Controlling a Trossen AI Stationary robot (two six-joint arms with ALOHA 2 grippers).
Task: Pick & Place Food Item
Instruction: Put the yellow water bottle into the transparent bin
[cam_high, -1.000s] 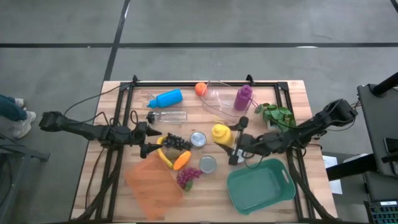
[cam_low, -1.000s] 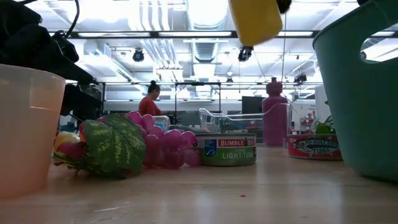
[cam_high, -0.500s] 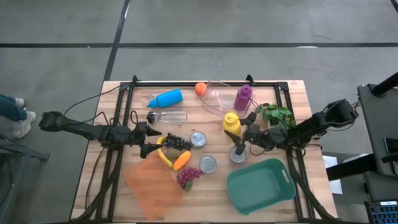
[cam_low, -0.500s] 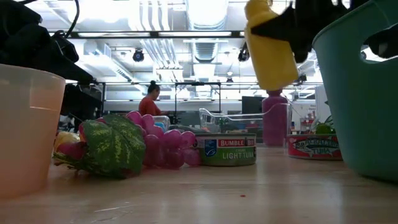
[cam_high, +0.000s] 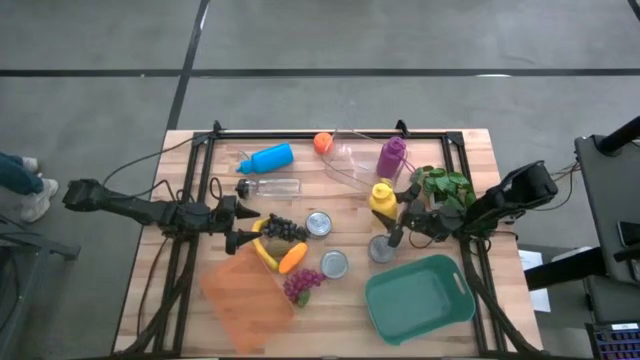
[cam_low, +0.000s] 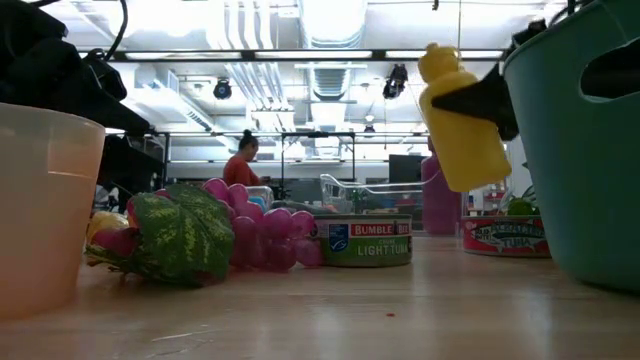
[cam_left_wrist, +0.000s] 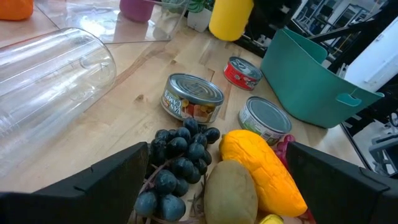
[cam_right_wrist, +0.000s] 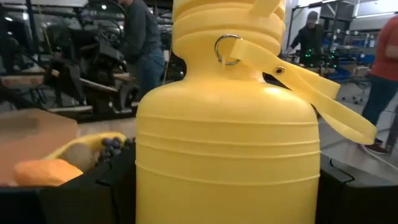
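yellow bottle (cam_high: 381, 194), gripped by the right pincer (cam_high: 399, 216), has moved toward the purple bottle (cam_high: 391, 156).

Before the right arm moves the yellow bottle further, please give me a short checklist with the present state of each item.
1. Right pincer shut on yellow bottle: ok.
2. Bottle lifted off the table: ok, the low view shows it in the air, tilted.
3. Teal bin has nothing in it: ok.
4. Red can lies below the pincer: not ok, watch it.
5. Left pincer open, waiting by the dark grapes: ok.
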